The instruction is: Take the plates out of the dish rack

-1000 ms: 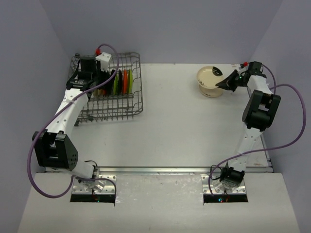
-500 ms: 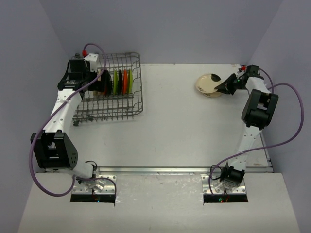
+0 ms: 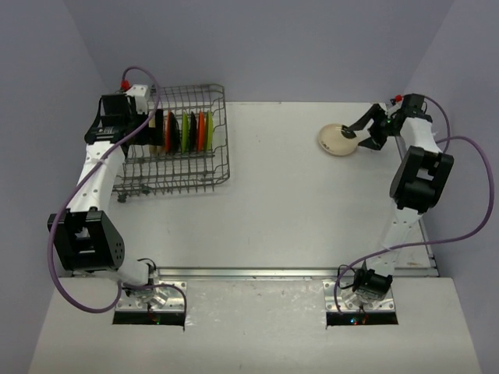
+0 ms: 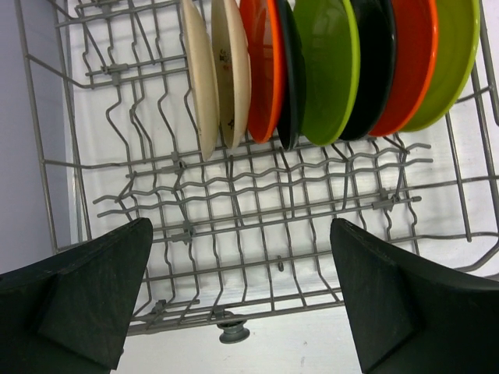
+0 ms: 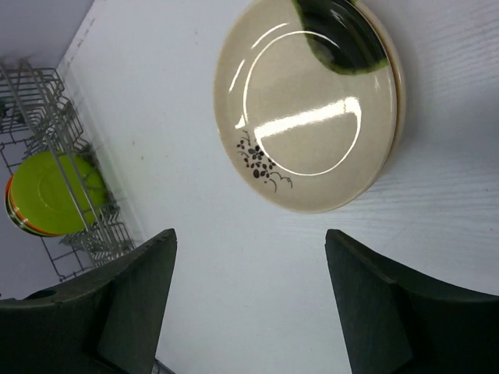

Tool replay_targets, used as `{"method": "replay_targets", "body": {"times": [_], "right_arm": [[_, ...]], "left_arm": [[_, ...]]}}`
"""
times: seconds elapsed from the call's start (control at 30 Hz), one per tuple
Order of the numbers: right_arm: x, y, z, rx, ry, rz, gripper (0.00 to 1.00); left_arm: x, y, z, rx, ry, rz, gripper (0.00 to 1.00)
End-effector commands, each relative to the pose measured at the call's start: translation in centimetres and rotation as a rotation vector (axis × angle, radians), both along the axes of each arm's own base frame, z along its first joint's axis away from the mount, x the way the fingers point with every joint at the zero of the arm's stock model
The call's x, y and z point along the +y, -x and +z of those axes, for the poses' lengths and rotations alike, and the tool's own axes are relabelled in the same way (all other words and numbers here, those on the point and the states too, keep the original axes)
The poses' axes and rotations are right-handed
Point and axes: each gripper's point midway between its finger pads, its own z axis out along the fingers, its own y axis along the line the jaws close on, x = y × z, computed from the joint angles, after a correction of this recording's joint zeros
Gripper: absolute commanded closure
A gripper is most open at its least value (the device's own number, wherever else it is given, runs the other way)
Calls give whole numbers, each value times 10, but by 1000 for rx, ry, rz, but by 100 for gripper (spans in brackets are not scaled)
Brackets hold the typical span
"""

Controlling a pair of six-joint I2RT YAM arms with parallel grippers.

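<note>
The grey wire dish rack (image 3: 221, 167) stands at the table's far left. Several plates (image 3: 185, 132) stand edge-on in it: two cream (image 4: 209, 78), then orange (image 4: 257, 62), black (image 4: 291, 74), lime green (image 4: 331, 66) and more behind. My left gripper (image 3: 150, 128) hangs open at the row's left end; in the left wrist view it (image 4: 241, 234) spans bare rack wires (image 4: 265, 202) below the cream plates, touching nothing. A cream plate (image 3: 337, 140) with a small flower print (image 5: 308, 109) lies flat on the table at the far right. My right gripper (image 3: 357, 136) stands open just short of it (image 5: 249, 241), apart from its rim.
A dark patch with a green edge (image 5: 339, 31) shows on the cream plate's far side. A second rim (image 5: 398, 101) peeks out under that plate. The rack (image 5: 43, 109) with a green plate (image 5: 54, 191) shows at the right wrist view's left edge. White table (image 3: 296, 202) lies between.
The right gripper has opened and let go of the cream plate, which now lies flat on the table. The left gripper has shifted left along the rack to the end of the row.
</note>
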Motion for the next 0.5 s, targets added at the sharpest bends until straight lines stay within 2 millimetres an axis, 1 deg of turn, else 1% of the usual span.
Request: {"method": "replay_targets", "body": {"times": [0.0, 0.03, 0.1, 0.17, 0.2, 0.23, 0.27, 0.3, 0.37, 0.4, 0.43, 0.47], "right_arm": [[-14, 2, 75, -170, 188, 9, 21], [-13, 5, 84, -189, 212, 13, 19], [-10, 9, 92, -214, 246, 35, 15], [-3, 18, 103, -245, 277, 62, 4], [2, 24, 109, -267, 293, 82, 2], [7, 28, 109, -276, 305, 98, 1], [12, 32, 106, -276, 313, 111, 1], [18, 36, 115, -306, 336, 129, 1], [30, 46, 114, -340, 369, 165, 1], [32, 51, 121, -366, 398, 175, 1], [41, 54, 124, -382, 411, 197, 1], [45, 57, 119, -386, 427, 215, 1]], "left_arm": [[3, -16, 21, -59, 41, 0, 9], [4, -19, 20, -56, 39, 0, 12], [4, -24, 18, -48, 39, -9, 22], [7, -31, 13, -27, 39, -6, 34], [9, -37, 10, -19, 44, -4, 42], [11, -42, 8, -15, 48, -2, 47], [13, -48, 8, -14, 52, 0, 50], [16, -54, 7, -9, 62, 2, 54], [21, -65, 4, 6, 87, 10, 57], [24, -68, -7, 36, 109, 14, 57], [28, -75, 0, 21, 113, 15, 56], [32, -77, 0, 26, 115, 20, 55]]}}
